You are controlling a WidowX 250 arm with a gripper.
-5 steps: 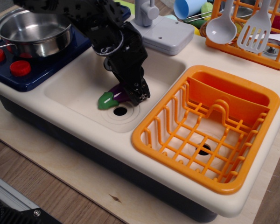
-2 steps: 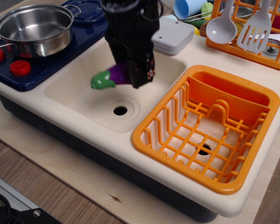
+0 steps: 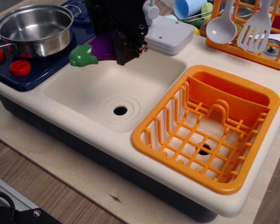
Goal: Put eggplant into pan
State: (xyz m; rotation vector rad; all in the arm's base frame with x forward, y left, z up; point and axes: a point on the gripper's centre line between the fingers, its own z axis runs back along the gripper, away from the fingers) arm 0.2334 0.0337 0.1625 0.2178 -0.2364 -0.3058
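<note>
My black gripper [image 3: 127, 50] is shut on the purple eggplant [image 3: 101, 48] and holds it in the air above the sink's back left edge. The eggplant's green cap [image 3: 83, 55] points left toward the stove. The shiny steel pan [image 3: 32, 28] stands on the blue stovetop at the far left, empty, a short way left of the eggplant.
The cream sink basin [image 3: 113, 91] with a drain hole [image 3: 120, 110] lies below the gripper. An orange dish rack [image 3: 207, 126] fills the right basin. Red stove knobs [image 3: 19, 68] sit in front of the pan. A grey faucet base [image 3: 170, 35] and hanging utensils [image 3: 221, 25] stand at the back.
The gripper has lifted the eggplant off the sink floor and carried it up and to the left, toward the pan.
</note>
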